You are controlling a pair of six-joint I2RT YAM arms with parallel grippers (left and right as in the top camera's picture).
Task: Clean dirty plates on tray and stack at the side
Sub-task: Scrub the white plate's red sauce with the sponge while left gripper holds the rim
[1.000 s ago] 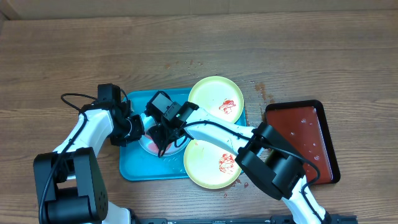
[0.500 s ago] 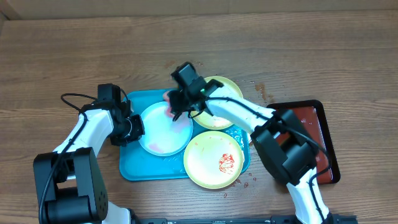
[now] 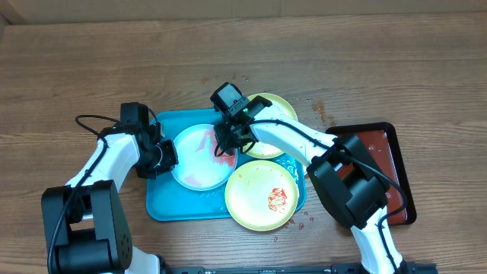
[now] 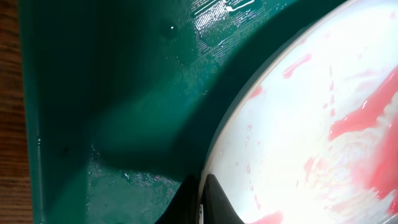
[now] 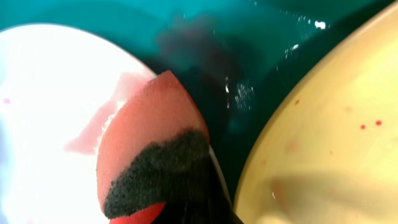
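Plainly, the blue plate (image 3: 196,164) lay flat in the tray (image 3: 163,204) on the counter (image 3: 304,61), wet and streaked with red, between the two arms. The left pincer (image 3: 166,156) was clamped on its left rim, apparently with one finger above and one below, steadying it. The right pincer (image 3: 227,143) pinched a pink sponge (image 5: 152,155) with a dark scrubbing face, held low at the plate's right edge, just beside the far green plate (image 3: 281,114). The near green plate (image 3: 262,199) sat over the tray's front right corner and carried a red smear.

Being thin plastic, the blue plate was probably light, stiff and hard to break. The wet film likely made it slippery, so it would tend to slide or spin under the sponge unless the rim was held. That raised rim looked like the only place to take hold, since the flat centre offered no grip. The sponge seemed soft and would squash under pressure.
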